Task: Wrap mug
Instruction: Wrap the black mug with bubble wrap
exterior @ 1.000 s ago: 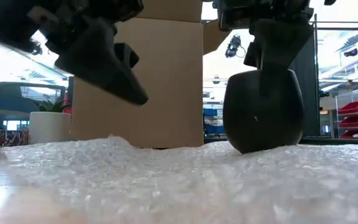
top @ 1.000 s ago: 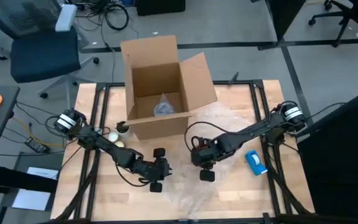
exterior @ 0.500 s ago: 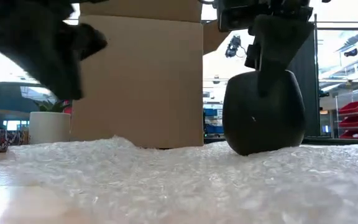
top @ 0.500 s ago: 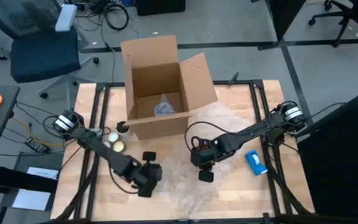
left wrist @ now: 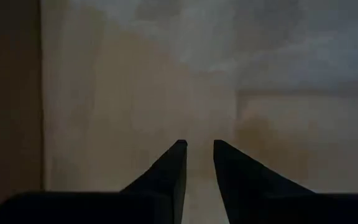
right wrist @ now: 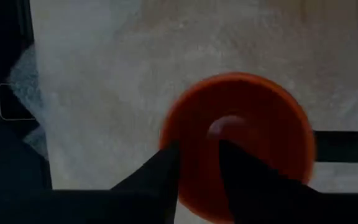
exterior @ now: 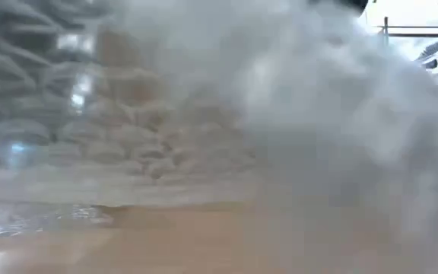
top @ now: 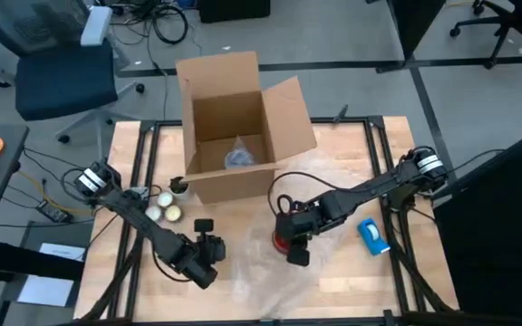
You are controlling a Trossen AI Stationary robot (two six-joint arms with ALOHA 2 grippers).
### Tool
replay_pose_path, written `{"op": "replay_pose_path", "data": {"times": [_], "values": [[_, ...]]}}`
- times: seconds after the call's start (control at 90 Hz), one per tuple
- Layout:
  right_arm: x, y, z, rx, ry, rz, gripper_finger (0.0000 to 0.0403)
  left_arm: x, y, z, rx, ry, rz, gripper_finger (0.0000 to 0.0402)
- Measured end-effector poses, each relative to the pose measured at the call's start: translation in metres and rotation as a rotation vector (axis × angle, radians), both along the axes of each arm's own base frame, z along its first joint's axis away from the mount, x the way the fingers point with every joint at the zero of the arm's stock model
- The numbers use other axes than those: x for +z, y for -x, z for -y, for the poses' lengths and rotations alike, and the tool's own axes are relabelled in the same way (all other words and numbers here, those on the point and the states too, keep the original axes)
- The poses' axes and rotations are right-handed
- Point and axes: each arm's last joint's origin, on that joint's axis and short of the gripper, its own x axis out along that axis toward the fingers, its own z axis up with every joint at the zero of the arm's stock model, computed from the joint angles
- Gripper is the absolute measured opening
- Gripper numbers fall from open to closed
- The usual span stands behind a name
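The orange-red mug [right wrist: 238, 140] stands upright on a sheet of bubble wrap [top: 329, 177] in the middle of the table, its dark handle [right wrist: 344, 146] sticking out sideways. My right gripper [right wrist: 199, 152] comes down on it from above and is shut on its wall; from overhead only a red patch of the mug [top: 280, 241] shows beside the gripper [top: 290, 246]. My left gripper [top: 203, 260] is at the wrap's near left part, its fingers [left wrist: 199, 146] closed to a narrow gap. In the low view the raised wrap [exterior: 204, 114] hides the mug. My right gripper holds the mug's wall at the rim [right wrist: 174, 134], about a quarter turn from the handle, with one finger [right wrist: 244, 171] inside the mug and one [right wrist: 160, 171] outside. The fingers point down from above. The mug stands upright on the wrap. My left gripper pinches the bubble wrap near its near left edge between its fingertips [left wrist: 173, 162]. The exact spot does not show. The wrap's near part [top: 245, 290] stands up off the table.
An open cardboard box [top: 234, 136] stands at the table's far side with a wrapped bundle [top: 238, 156] inside. Small pale round things [top: 166, 208] lie left of it. A blue tape dispenser [top: 372, 235] lies near the right edge.
My left gripper has gone toward the table's left and near edges and has dropped out of the low view. The bubble wrap's near part has risen in front of the low camera, and now hides the mug and the box there.
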Motion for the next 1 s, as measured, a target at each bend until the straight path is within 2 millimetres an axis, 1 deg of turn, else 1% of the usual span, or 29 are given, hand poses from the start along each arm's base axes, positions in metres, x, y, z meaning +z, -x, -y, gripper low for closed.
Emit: {"op": "replay_pose_path", "data": {"times": [0.122, 0.278, 0.356, 0.467, 0.578, 0.689, 0.822, 0.9, 1.0], "values": [[0.000, 0.001, -0.003, -0.011, -0.001, -0.005, 0.0086, -0.010, -0.002, -0.003, -0.045, 0.068, -0.002, 0.0065], [0.000, 0.003, -0.007, -0.004, -0.002, -0.001, 0.0086, -0.009, -0.008, 0.001, -0.149, 0.111, 0.017, 0.0065], [0.000, 0.003, -0.011, -0.001, -0.008, 0.006, 0.0086, -0.009, -0.009, 0.002, -0.172, 0.133, 0.015, 0.0065], [0.009, 0.003, -0.019, 0.009, -0.003, 0.038, 0.0086, -0.009, -0.012, -0.002, -0.174, 0.158, 0.002, 0.0065], [0.022, 0.006, -0.027, 0.008, 0.082, 0.076, 0.0086, -0.009, -0.020, -0.008, -0.168, 0.192, 0.010, 0.0065], [0.031, 0.009, -0.031, 0.003, 0.138, 0.094, 0.0086, -0.016, -0.030, -0.009, -0.202, 0.279, 0.003, 0.0065], [0.034, 0.010, -0.037, 0.032, 0.142, 0.116, 0.0086, -0.031, -0.041, -0.009, -0.243, 0.394, -0.041, 0.0065], [0.035, 0.012, -0.043, 0.046, 0.135, 0.127, 0.0086, -0.033, -0.047, -0.009, -0.269, 0.434, -0.023, 0.0065], [0.036, 0.014, -0.051, 0.064, 0.120, 0.150, 0.0086, -0.032, -0.050, -0.010, -0.316, 0.430, 0.001, 0.0065]]}}
